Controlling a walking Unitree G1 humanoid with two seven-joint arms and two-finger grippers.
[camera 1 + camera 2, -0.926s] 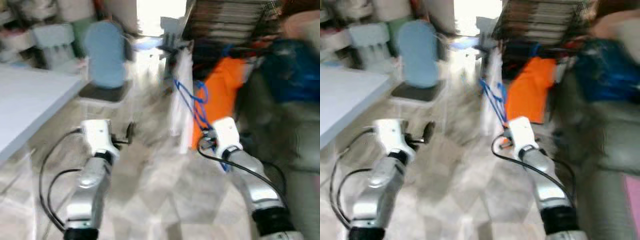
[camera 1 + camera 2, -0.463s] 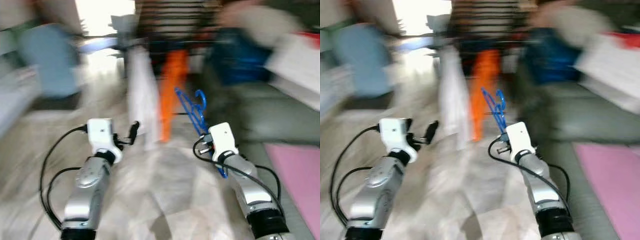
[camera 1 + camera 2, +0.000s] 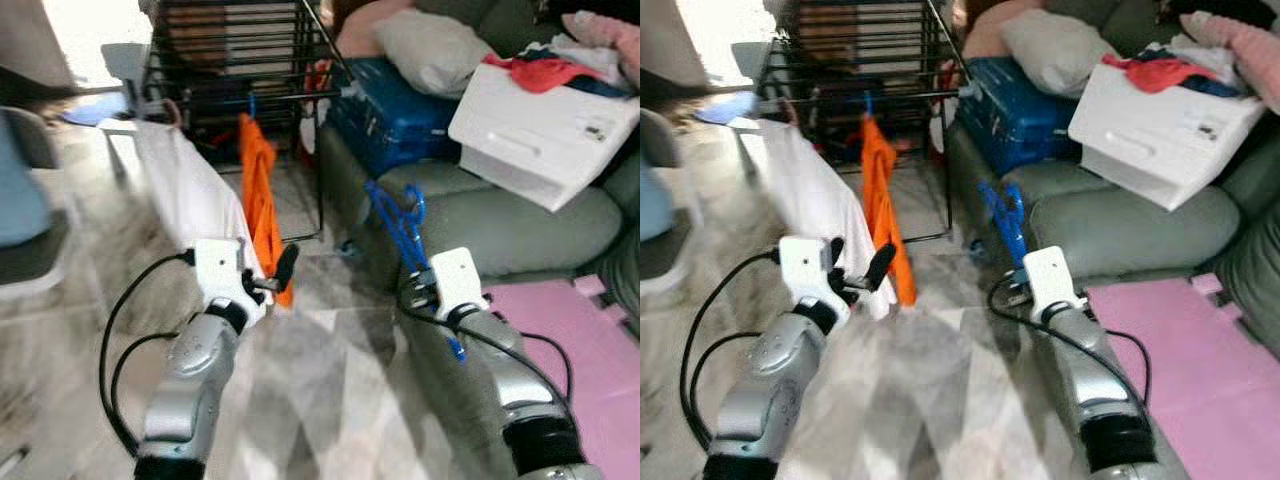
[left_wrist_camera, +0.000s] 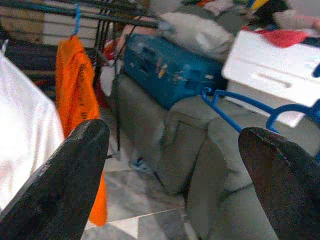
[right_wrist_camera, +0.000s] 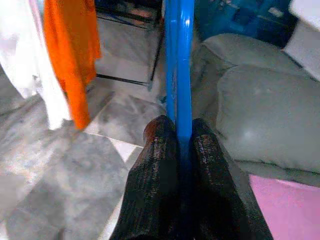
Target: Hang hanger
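Hanger in hand, rack up ahead

Right gripper [image 5: 181, 145] is clamped on the blue hanger [image 3: 400, 225]; left gripper [image 4: 172, 165] is spread wide, holding nothing. I'd keep that pinch firm and approach squarely. The hanger's long axis runs near-to-far, hook [image 3: 415, 203] pointing up toward the drying rack [image 3: 300, 95] at far left.

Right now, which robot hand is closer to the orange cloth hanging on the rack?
Left. The left tool, open, sits right beside the orange cloth. The right tool, gripping the blue hanger, is farther off by the grey sofa.
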